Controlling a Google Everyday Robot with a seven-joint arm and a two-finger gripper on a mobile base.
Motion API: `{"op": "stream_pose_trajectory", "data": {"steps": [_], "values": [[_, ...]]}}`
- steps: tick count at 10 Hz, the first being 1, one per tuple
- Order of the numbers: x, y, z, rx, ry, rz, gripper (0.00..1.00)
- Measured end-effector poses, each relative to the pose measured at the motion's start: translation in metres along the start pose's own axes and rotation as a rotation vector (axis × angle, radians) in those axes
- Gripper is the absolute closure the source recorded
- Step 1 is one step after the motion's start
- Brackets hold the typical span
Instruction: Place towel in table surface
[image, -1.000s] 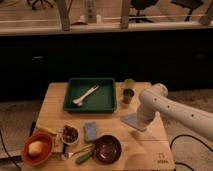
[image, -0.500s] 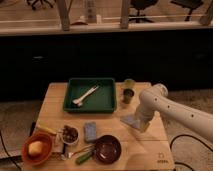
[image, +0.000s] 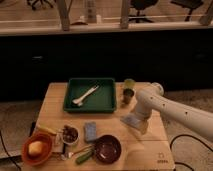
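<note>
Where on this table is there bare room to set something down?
Bare wood lies front right, between the dark bowl and the logo mark. The front left, around the orange bowl, is crowded. The gripper is at the towel.

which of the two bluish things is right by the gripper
The flat grey-blue towel, right at the gripper; the thicker blue sponge block sits farther left, near the dark bowl.

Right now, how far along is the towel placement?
Done, apparently: the flat grey-blue folded towel lies on the light wooden plank tabletop, toward its right side. In hand: the robot's hand rests at the towel's right edge. Left: pulling away; the towel is already released.
</note>
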Motion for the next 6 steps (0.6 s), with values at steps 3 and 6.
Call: {"op": "stream_pose_trajectory", "data": {"steps": [3,6], "values": [[0.004,-0.003,0.011,-0.02,-0.002,0.002,0.2],[0.007,-0.005,0.02,-0.032,-0.021,0.002,0.42]]}}
